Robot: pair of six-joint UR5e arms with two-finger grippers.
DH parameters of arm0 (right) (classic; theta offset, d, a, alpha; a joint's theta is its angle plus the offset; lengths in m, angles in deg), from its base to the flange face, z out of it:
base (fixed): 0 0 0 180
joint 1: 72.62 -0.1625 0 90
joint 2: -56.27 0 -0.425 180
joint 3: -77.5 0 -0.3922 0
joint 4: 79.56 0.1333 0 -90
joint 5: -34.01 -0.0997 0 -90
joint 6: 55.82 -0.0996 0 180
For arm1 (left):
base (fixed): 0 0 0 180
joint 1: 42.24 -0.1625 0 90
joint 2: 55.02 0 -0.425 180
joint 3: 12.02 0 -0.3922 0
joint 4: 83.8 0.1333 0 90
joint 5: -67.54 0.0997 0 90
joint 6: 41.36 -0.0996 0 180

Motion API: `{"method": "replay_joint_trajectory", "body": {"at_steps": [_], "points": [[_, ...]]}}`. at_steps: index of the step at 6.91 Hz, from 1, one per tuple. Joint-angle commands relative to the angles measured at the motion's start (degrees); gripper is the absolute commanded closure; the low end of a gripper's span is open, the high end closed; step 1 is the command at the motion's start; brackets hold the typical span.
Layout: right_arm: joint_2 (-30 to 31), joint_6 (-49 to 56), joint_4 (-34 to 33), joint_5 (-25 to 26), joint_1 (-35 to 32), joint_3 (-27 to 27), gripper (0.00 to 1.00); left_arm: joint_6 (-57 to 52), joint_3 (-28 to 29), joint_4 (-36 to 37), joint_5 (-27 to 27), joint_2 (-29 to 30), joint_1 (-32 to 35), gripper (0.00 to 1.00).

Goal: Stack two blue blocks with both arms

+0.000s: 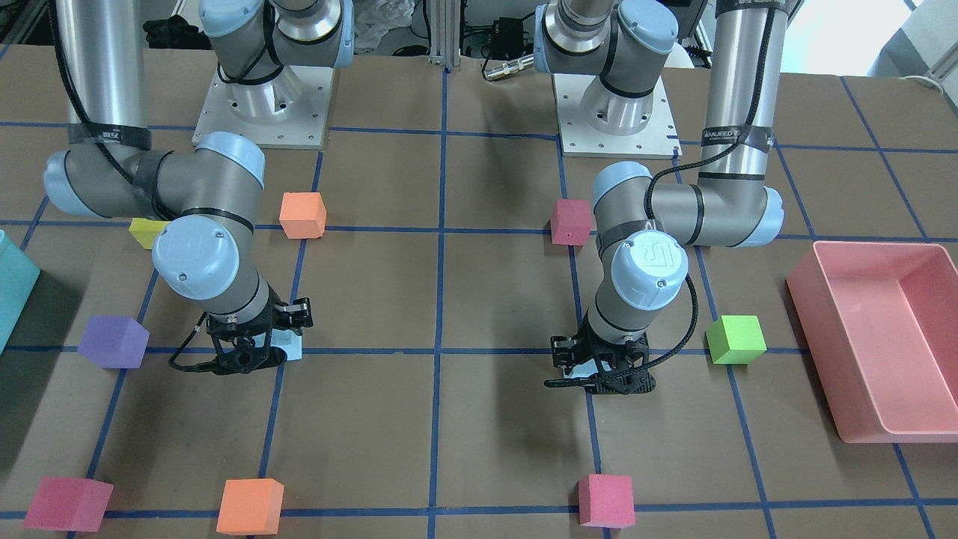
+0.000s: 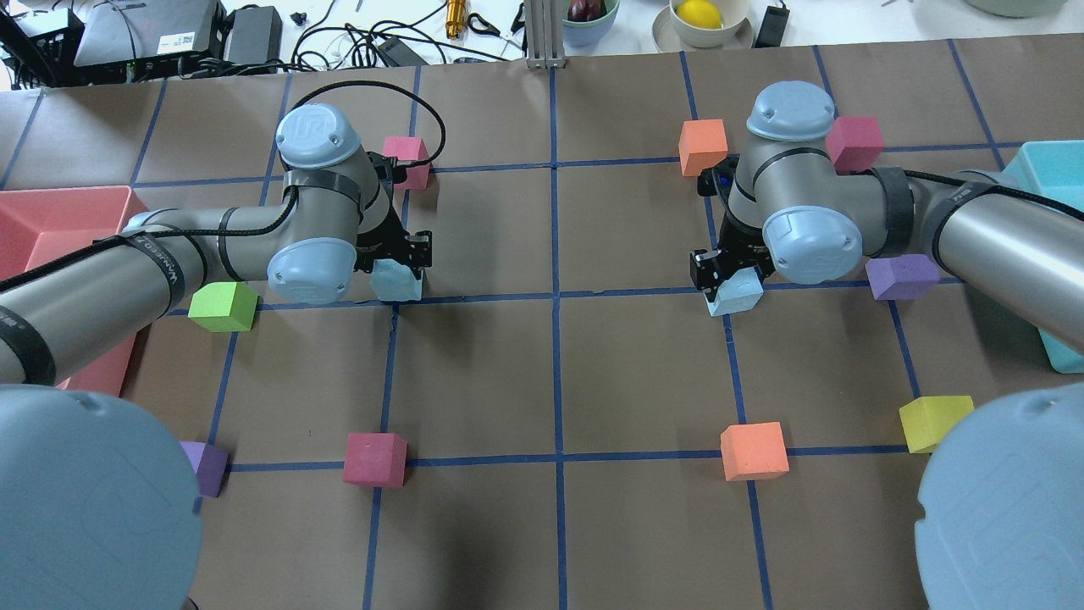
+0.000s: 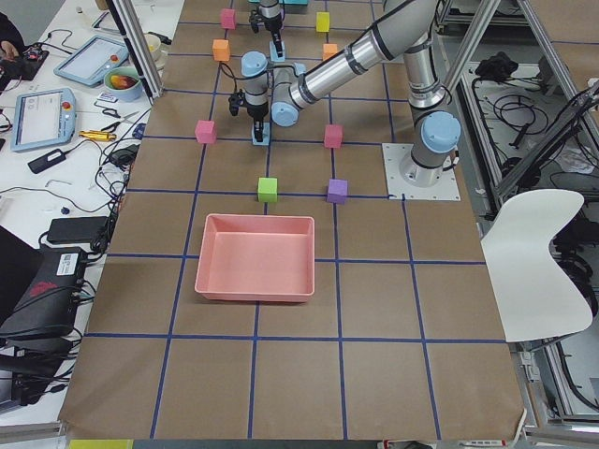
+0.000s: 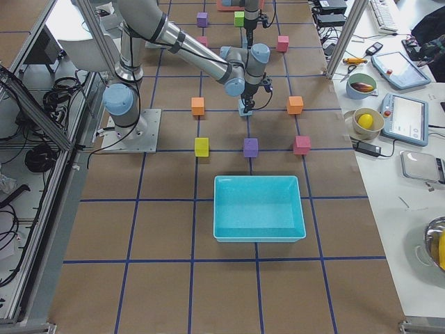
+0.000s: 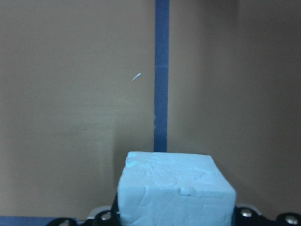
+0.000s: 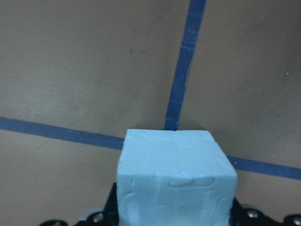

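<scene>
The table (image 2: 550, 381) is covered in brown paper, ruled into squares by blue tape (image 2: 555, 254). Loose foam cubes (image 2: 374, 459) in pink, orange, green, purple and yellow lie scattered over it. A pink bin (image 2: 51, 220) sits at the robot's left end and a teal bin (image 2: 1050, 169) at its right end. Beyond the far edge is a white bench (image 2: 339, 34) with cables, bowls and tablets.

The left arm (image 2: 212, 254) and right arm (image 2: 889, 203) are both bent at the elbow, wrists pointing straight down. They are low over the same cross-line of tape, well apart on either side of the centre line.

The left gripper (image 2: 402, 258) is closing around the left block (image 2: 398, 284), which sits just beside a tape crossing. The right gripper (image 2: 727, 273) is closing around the right block (image 2: 737, 292), which is turned slightly askew over another crossing.

Each wrist view shows only the block's top and near face, so the fingertips stay hidden. I cannot tell whether either block touches the paper. From the front the wrists cover most of both blocks. The teal bin is cut off at the frame edge.
</scene>
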Motion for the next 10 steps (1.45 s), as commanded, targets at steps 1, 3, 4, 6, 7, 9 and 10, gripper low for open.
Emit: {"method": "replay_joint_trajectory", "body": {"at_steps": [1, 3, 4, 6, 7, 9, 10], "points": [[1.01, -0.86, 1.88, -0.66, 0.06, -0.05, 1.00, -0.07, 0.59, 0.13, 0.26, -0.31, -0.16, 0.69], [3.04, -13.99, 3.22, -6.06, -2.12, -0.40, 1.00, -0.07, 0.86, 0.04, 0.00, -1.01, -0.16, 0.78], [3.48, -17.44, 2.96, -8.46, -4.49, -0.58, 1.00, -0.07, 1.47, -0.31, 0.17, -1.01, -0.16, 0.78], [3.75, -32.19, 2.69, -7.87, -14.92, -1.63, 1.00, -1.21, 2.17, -0.75, 0.35, -1.36, -0.51, 0.78], [3.75, -33.55, 2.60, -8.30, -18.10, -1.46, 1.00, -3.13, 2.09, -0.75, 0.52, -1.63, -0.60, 0.78], [3.13, -34.35, 2.25, -8.31, -22.51, -1.28, 1.00, -3.33, 2.18, -0.66, 0.61, -1.80, -0.77, 0.78], [2.70, -33.75, 2.08, -8.22, -23.57, -0.24, 1.00, -3.33, 2.00, -0.75, 0.61, -1.81, -0.77, 0.78]]}}
